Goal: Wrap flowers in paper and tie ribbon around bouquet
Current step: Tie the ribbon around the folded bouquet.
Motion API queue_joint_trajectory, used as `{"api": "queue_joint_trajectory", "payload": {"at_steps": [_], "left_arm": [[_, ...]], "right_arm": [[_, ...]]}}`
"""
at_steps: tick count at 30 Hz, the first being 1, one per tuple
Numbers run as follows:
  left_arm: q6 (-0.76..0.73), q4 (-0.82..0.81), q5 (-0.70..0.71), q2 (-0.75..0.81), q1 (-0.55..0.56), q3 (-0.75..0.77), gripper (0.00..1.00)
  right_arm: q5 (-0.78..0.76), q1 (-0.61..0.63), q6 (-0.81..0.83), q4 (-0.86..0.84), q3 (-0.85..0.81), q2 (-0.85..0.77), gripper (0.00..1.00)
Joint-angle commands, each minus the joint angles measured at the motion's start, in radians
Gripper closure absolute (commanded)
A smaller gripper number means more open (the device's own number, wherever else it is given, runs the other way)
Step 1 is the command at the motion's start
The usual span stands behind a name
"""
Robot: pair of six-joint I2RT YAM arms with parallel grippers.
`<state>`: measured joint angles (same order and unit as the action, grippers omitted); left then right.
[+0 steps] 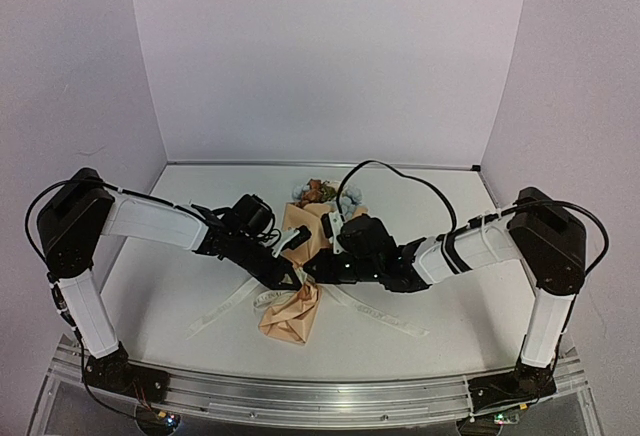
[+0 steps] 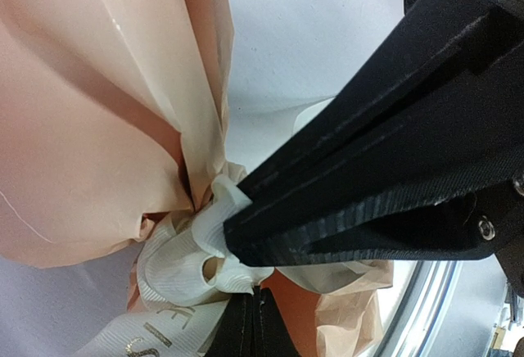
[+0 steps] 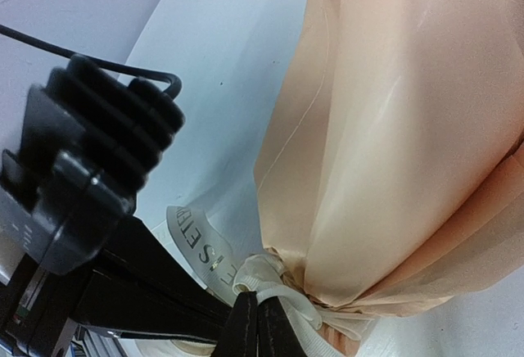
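Left gripper and right gripper both pinched the ribbon, jaws pressed together, at the cinched waist of the bouquet lying between them (knot looked loose to me); best drawn apart evenly, without lifting.

The ribbon bears printed capitals, perhaps "EIS", otherwise illegible.

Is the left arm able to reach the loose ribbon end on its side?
Probably yes: that ribbon end lies uncovered near the left gripper, which must first release the bunched ribbon it pinches.
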<state>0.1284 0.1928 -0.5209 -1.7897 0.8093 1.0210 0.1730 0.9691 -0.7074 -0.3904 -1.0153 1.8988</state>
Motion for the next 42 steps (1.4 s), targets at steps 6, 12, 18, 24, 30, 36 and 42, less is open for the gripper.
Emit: {"api": "queue_joint_trajectory", "payload": {"at_steps": [6,12,18,24,30,36,42], "left_arm": [[0.024,-0.028,0.008,0.020,0.007,0.004,0.96],[0.049,-0.052,0.026,0.055,0.007,-0.020,0.87],[0.060,-0.061,0.053,0.092,0.005,-0.036,0.80],[0.065,-0.054,0.059,0.114,-0.004,-0.036,0.77],[0.066,-0.051,0.065,0.151,-0.026,-0.012,0.75],[0.028,0.019,0.094,0.112,-0.040,0.053,0.73],[0.005,0.074,0.129,0.071,-0.039,0.108,0.72]], "right_arm": [[-0.006,-0.005,0.039,-0.008,0.022,-0.039,1.00],[-0.001,-0.006,0.052,-0.008,0.041,-0.051,1.00],[0.008,-0.005,0.050,-0.013,0.049,-0.049,1.00],[0.013,-0.005,0.051,-0.019,0.046,-0.050,1.00],[0.022,-0.006,0.033,-0.022,0.036,-0.032,1.00],[0.018,-0.006,0.026,-0.037,0.042,-0.030,1.00],[0.022,-0.006,0.025,-0.041,0.042,-0.029,1.00]]}}
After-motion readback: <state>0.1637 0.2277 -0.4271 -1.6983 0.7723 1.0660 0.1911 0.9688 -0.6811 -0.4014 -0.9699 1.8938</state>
